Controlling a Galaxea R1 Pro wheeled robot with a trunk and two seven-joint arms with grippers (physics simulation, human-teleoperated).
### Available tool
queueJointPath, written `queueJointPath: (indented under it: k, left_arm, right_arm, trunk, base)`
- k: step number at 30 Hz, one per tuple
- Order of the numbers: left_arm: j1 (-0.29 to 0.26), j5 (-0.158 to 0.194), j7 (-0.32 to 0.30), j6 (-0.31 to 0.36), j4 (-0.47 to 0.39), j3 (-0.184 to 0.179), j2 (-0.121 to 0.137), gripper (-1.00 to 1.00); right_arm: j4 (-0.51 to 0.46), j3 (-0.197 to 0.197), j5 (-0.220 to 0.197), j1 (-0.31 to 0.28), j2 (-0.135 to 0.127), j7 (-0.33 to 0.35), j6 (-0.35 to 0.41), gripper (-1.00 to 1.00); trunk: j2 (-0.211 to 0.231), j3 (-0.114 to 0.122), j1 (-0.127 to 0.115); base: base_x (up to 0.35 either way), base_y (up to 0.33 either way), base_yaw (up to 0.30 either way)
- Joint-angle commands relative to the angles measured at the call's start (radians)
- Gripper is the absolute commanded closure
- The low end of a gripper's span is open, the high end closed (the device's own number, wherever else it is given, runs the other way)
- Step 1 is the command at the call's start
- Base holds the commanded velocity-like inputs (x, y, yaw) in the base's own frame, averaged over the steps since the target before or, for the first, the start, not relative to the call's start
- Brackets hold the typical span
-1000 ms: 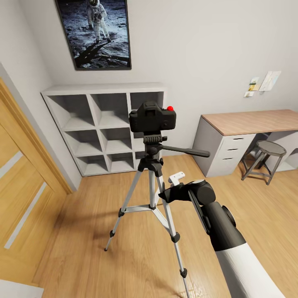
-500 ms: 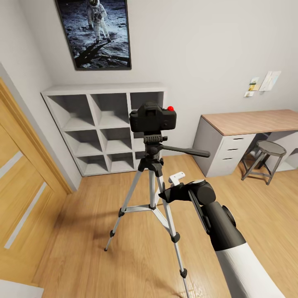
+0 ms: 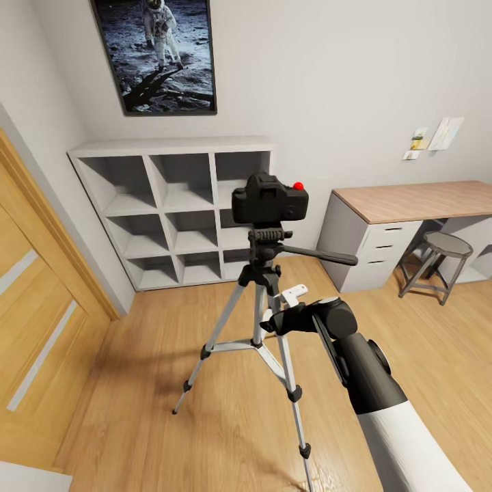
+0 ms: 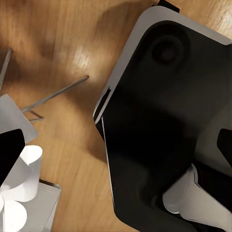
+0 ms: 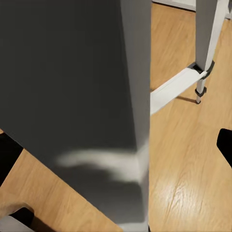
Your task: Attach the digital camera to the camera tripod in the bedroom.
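1. Right gripper [image 3: 283, 307]: low on the camera tripod [image 3: 265, 254], just beside its near leg, well below the head.
2. Seen from the right wrist: black fingertips [image 5: 225, 145] far apart at opposite edges, with a broad, blurred grey leg [image 5: 72, 72] between them. Cannot tell whether it touches either pad. Further off, a second leg [image 5: 205, 29] and a flat silver brace [image 5: 174, 89] over the wood floor.
3. Left gripper [image 4: 14, 183]: black fingertips far apart at opposite edges of the left wrist view. Beside it, the robot's dark base [image 4: 159, 125] over floorboards.
4. Digital camera [image 3: 270, 199]: seated on top of the tripod head, level, red button [image 3: 298, 185] up at its right end, free of both grippers.
5. Pan handle [image 3: 321, 255]: sticks out to the right, under the camera and above the right gripper.
6. Tripod feet: spread on the light wood floor [image 3: 137, 410], in front of the grey cube shelf [image 3: 171, 147].
7. Around it: astronaut poster [image 3: 156, 55] above the shelf, wooden door [image 3: 34, 287] at left, wood-topped desk [image 3: 417, 198] and stool [image 3: 443, 246] at right.
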Motion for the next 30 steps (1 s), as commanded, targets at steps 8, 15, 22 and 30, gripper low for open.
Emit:
queueJointPath:
  k: [8,15,22,30]
  left_arm:
    - [-0.001,0.008,0.002,0.002,0.000,-0.008,0.000,-1.00]
    - [-0.001,0.008,0.002,0.002,0.000,-0.008,-0.001,-1.00]
    - [-0.001,0.008,0.002,0.003,0.000,-0.008,-0.001,-1.00]
    - [-0.001,0.008,0.002,0.002,0.000,-0.008,-0.001,-1.00]
  right_arm:
    - [-0.002,0.000,0.012,-0.001,-0.001,0.009,0.003,-1.00]
    - [-0.002,-0.001,0.014,-0.001,-0.002,0.009,0.003,-1.00]
    - [0.000,-0.002,0.014,-0.001,-0.003,0.008,0.003,-1.00]
    - [0.000,-0.002,0.014,-0.001,-0.003,0.008,0.003,-1.00]
  trunk:
    - [-0.002,-0.002,0.001]
    - [-0.002,-0.002,0.001]
    - [-0.002,-0.002,0.001]
    - [-0.002,-0.002,0.001]
  base:
    - [-0.013,-0.006,0.000]
    - [-0.188,-0.115,0.000]
    - [-0.162,-0.106,0.000]
    - [-0.029,-0.019,0.000]
